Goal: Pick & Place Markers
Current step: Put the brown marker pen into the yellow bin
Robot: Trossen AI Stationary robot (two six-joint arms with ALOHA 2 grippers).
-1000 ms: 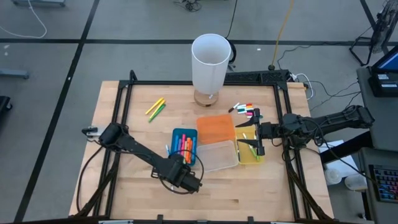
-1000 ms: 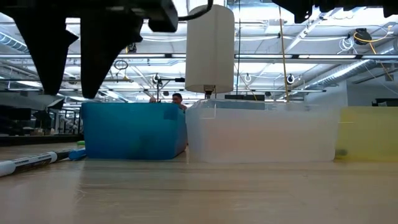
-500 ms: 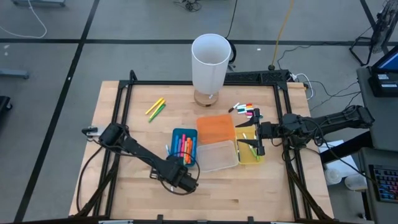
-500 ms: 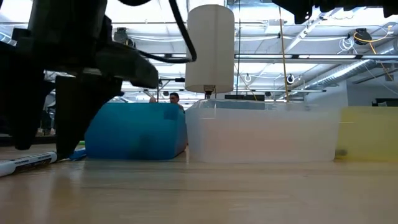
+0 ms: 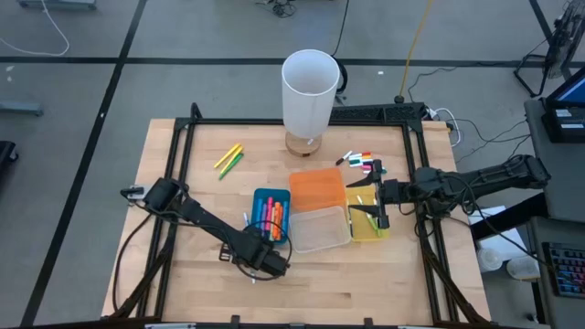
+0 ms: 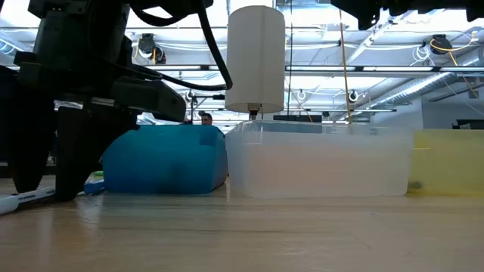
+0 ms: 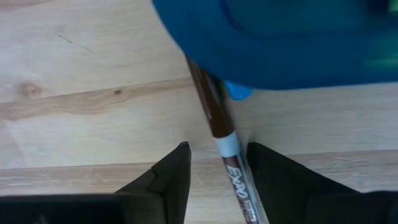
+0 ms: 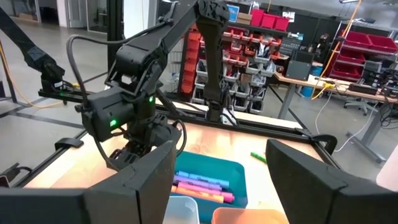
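1. Closest to us, the left end effector (image 7: 214,180) has dropped right down to the tabletop (image 5: 366,274). Its two fingers (image 7: 171,177) straddle a white marker (image 7: 233,177) lying just in front of the blue bin (image 5: 271,216). The fingers sit either side of the barrel with gaps still showing, so we call it partly open and closing in, nothing gripped yet.

2. Against the earlier frames, that arm has slid back toward the left and come lower. A second ago it hung above the wood near the bin's front corner, and now the low view shows its fingers (image 6: 72,159) planted at table height beside the blue bin. We read that as the approach done and the pinch about to come.

3. Inside the blue bin, a row of coloured markers (image 5: 272,214) is already sorted. The clear bin (image 5: 320,228) beside it has not moved.

4. Farther right, the right end effector (image 5: 377,208) hangs spread wide over the yellow bin (image 5: 366,225), exactly as before, holding nothing.

5. At the back, loose markers remain: a yellow and green pair (image 5: 228,160) and a small cluster (image 5: 360,163) near the white cylinder (image 5: 309,91). Plenty left to place.
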